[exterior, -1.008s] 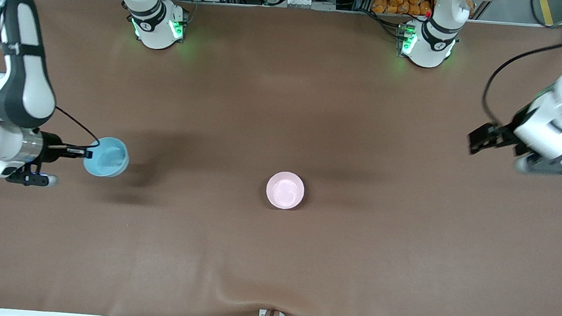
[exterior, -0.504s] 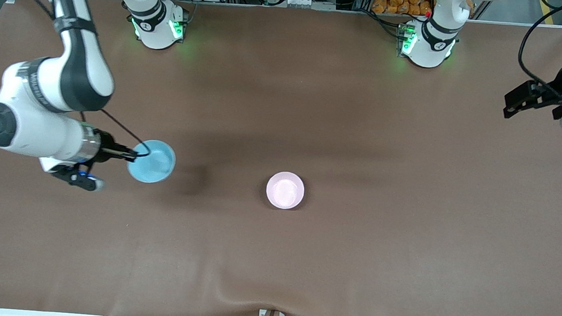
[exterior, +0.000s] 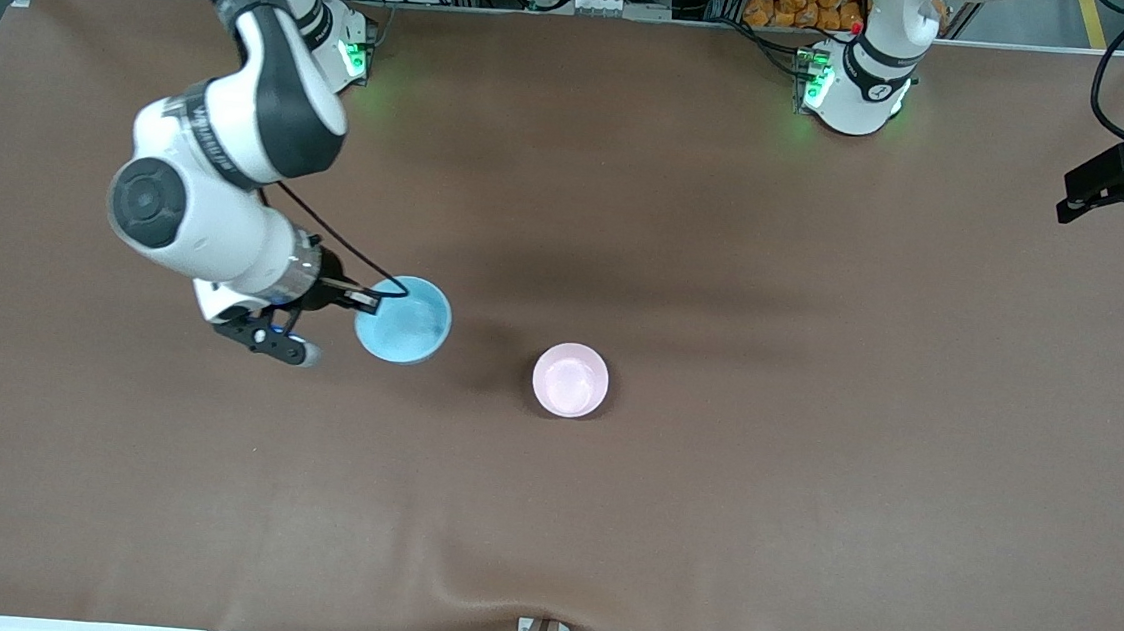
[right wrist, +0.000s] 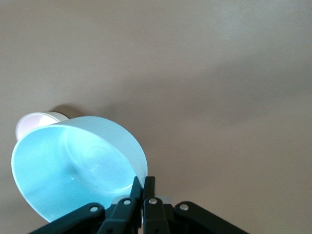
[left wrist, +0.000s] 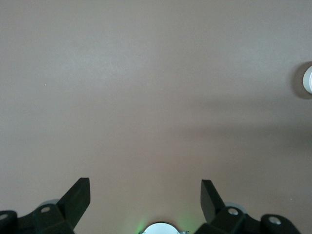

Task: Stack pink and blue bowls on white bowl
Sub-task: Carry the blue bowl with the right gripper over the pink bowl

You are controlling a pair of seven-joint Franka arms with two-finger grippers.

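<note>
The high front camera faces me from across the table (exterior: 666, 524) and looks steeply down, taking in nearly its whole brown top, with my two bases along the upper edge. My landmark is the pink bowl (exterior: 570, 380), which sits near the middle of that view. The camera on my right wrist looks down along my right gripper (right wrist: 143, 184) from close by; the blue bowl (right wrist: 73, 165) fills its foreground, and the pink bowl peeks out past the blue rim. The camera on my left wrist looks down from higher over bare table, well apart from the pink bowl, which shows only as a sliver at the picture's edge. All three views share that bowl.
</note>
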